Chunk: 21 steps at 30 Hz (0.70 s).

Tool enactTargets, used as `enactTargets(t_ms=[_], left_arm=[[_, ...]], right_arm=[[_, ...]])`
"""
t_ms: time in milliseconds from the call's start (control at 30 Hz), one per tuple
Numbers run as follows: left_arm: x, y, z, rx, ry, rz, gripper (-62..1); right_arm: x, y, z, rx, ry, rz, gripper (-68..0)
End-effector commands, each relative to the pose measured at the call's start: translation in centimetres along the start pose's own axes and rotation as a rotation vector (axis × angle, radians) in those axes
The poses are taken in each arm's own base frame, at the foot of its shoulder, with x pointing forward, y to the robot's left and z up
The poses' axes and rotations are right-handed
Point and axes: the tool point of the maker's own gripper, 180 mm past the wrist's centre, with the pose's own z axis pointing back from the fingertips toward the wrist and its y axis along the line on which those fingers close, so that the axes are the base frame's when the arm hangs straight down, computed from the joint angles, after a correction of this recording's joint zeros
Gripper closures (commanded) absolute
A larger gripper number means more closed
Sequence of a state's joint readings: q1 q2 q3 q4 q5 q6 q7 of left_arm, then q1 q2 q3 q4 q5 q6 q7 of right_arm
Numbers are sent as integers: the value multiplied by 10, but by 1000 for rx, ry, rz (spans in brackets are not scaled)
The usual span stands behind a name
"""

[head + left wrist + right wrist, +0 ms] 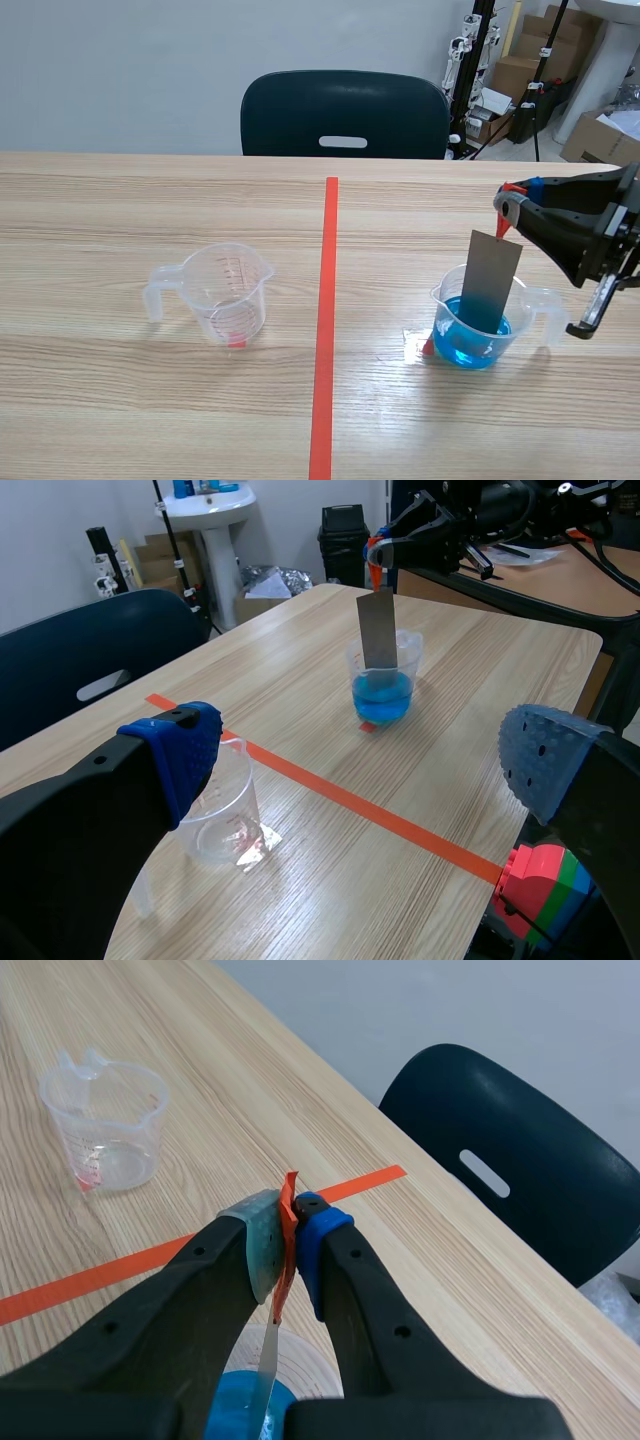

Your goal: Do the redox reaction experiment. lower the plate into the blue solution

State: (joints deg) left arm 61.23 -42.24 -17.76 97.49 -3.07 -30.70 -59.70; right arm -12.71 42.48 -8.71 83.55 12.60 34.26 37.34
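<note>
The grey plate (490, 275) hangs straight up and down, right under the right fingers (320, 1250). Those fingers are squeezed tight on the little red tag (288, 1195) at its top end. The plate's long side points down into the cup (540, 305). Its bottom end looks like it is dipping into the blue water (470, 345), but I cannot tell how deep. So the way to go is straight down from those fingers, keeping the plate upright so it does not bump the rim and tip the cup. The right arm is the near one for this job. The left fingers (175, 755) are spread wide with nothing in them. They are far off across the red line (325, 350), well short of the empty cup (225, 290) and up above the surface (150, 400).
</note>
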Motion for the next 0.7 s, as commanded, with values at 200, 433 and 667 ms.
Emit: enactTargets(t_ms=[200,433,667], left_arm=[[7,0,-3,4,-37,4,-581],[7,0,-3,4,-36,4,-581],[7,0,-3,4,-36,4,-581]], right_arm=[[4,-8,2,-27,-51,13,-2],[0,-6,4,-33,-60,17,-2],[-2,-6,4,-33,-60,17,-2]])
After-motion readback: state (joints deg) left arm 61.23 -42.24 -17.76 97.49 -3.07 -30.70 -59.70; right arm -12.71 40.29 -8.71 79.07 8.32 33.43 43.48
